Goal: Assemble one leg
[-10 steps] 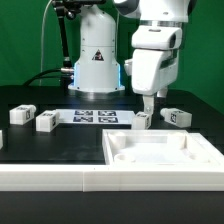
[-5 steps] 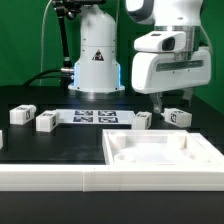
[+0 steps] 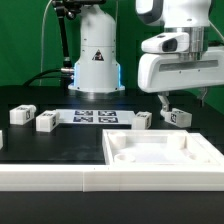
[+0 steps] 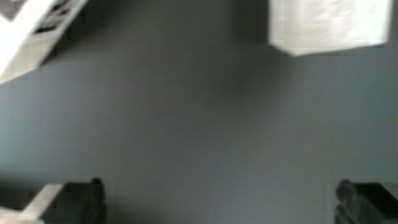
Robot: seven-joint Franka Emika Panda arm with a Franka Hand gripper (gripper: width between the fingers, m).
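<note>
Five small white legs with black-and-white tags lie on the black table: three at the exterior view's left (image 3: 20, 114) (image 3: 45, 121), one mid-right (image 3: 143, 120) and one further right (image 3: 178, 116). My gripper (image 3: 182, 101) hangs open and empty near the rightmost leg, not touching it. In the wrist view both dark fingertips (image 4: 71, 200) show wide apart around my gripper (image 4: 217, 192), with bare table between them. A white block (image 4: 338, 25) lies ahead of the fingers; which leg it is I cannot tell.
The large white square tray-like part (image 3: 124, 151) with a raised rim lies in front. The marker board (image 3: 100, 116) lies flat between the legs. The robot base (image 3: 96, 60) stands behind. A white edge (image 4: 32, 45) shows at the wrist view's corner.
My gripper has moved toward the exterior view's right, from above the mid-right leg to near the rightmost leg. The legs have not moved.
</note>
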